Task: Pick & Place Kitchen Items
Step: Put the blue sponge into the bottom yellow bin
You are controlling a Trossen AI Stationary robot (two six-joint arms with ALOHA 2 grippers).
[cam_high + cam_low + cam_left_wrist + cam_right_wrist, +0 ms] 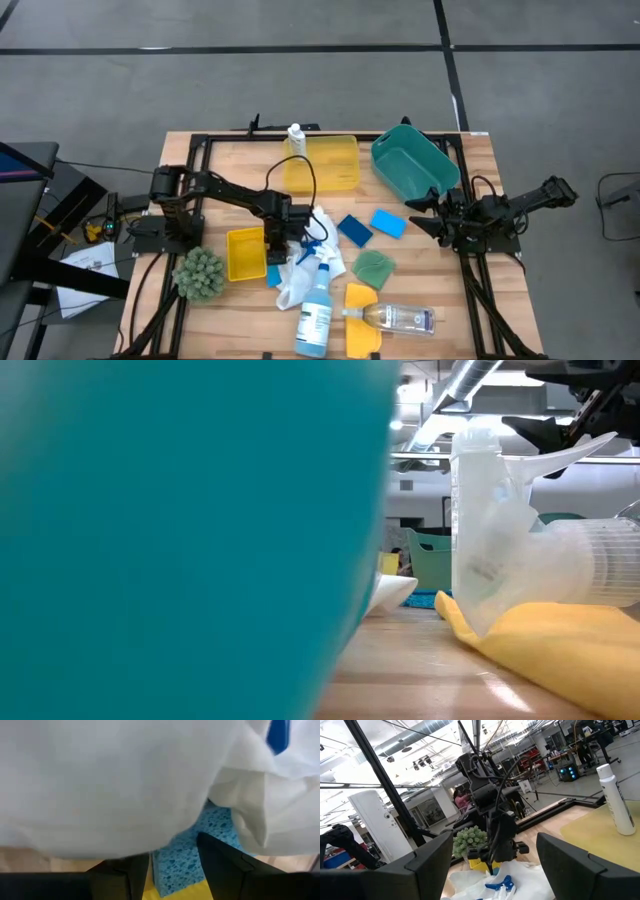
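Observation:
My left gripper (280,255) reaches slanting down beside the small yellow tray (244,254) and is still part open around a blue sponge (172,865). A crumpled white cloth (125,785) lies over the sponge's far part and fills most of the left wrist view. A blue-liquid spray bottle (315,310) lies on its side near the cloth (300,272). A clear bottle (395,318) lies partly on a yellow cloth (362,322). My right gripper (492,852) waits open at the right (425,212), with nothing between its fingers. My left gripper has the blue sponge between its two part-open fingers, which sit on two opposite sides of it (159,870). The fingers come slanting down from the table's left. The white cloth hides the sponge's far end. Yellow shows just under the sponge; whether it is lifted I cannot tell.
A large yellow tray (322,165) with an upright white bottle (296,140) stands at the back, a teal bin (413,165) to its right. Two blue sponges (354,230) (388,222) and a green cloth (373,268) lie mid-table. A spiky green ball (198,273) sits front left.

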